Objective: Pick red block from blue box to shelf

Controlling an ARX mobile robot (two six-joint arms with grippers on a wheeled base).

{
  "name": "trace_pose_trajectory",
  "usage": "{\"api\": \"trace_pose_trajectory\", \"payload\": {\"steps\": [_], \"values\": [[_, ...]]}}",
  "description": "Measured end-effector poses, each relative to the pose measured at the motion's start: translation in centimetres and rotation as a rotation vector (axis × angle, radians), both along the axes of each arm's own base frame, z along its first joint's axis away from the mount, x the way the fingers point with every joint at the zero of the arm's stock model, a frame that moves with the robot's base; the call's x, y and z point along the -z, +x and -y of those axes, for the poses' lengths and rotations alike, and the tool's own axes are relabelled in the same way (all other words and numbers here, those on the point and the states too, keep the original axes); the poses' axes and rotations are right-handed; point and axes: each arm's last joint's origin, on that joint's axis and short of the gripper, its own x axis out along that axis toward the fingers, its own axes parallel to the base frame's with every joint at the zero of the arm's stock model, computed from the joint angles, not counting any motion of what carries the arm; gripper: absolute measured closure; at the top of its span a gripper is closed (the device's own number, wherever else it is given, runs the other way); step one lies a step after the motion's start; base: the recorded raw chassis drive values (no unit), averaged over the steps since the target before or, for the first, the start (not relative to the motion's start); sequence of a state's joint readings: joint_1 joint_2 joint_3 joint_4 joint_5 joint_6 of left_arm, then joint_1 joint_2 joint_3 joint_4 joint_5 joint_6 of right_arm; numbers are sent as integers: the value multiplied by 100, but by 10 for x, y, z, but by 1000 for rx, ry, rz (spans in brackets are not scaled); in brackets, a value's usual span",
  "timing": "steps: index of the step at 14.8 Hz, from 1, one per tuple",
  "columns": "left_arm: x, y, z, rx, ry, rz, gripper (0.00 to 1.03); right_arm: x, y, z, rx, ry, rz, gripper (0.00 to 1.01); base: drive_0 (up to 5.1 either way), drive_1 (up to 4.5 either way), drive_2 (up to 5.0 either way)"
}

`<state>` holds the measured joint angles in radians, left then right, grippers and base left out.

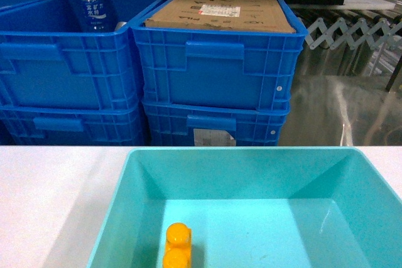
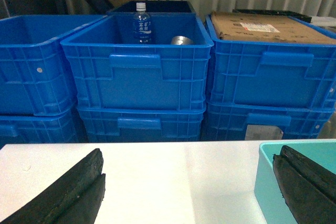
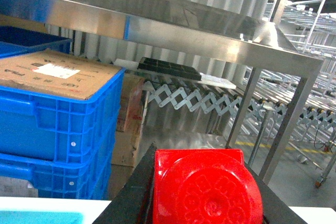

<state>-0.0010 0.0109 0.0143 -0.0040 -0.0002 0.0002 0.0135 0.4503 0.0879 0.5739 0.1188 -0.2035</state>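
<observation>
The red block fills the bottom of the right wrist view, stud facing the camera, clamped between the black fingers of my right gripper, raised above the table. The steel shelf spans above and ahead of it. The blue box, a turquoise tray, lies in front in the head view; its left rim shows in the left wrist view. My left gripper hangs open over the white table, right finger above the tray's edge. Neither gripper shows in the head view.
A yellow-orange two-stud brick lies in the tray. Stacked dark blue crates stand behind the table; one holds a water bottle, another a cardboard box. A scissor-frame conveyor stands behind the shelf legs.
</observation>
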Motion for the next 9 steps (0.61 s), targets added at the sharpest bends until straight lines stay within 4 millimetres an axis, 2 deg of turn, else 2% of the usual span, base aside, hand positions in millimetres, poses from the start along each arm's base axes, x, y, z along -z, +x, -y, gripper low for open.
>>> {"api": "trace_pose_trajectory", "payload": {"steps": [9], "values": [[0,0,0,0,0,0,5,3,5,7,-2,36,-21,74,0,0,0]]}}
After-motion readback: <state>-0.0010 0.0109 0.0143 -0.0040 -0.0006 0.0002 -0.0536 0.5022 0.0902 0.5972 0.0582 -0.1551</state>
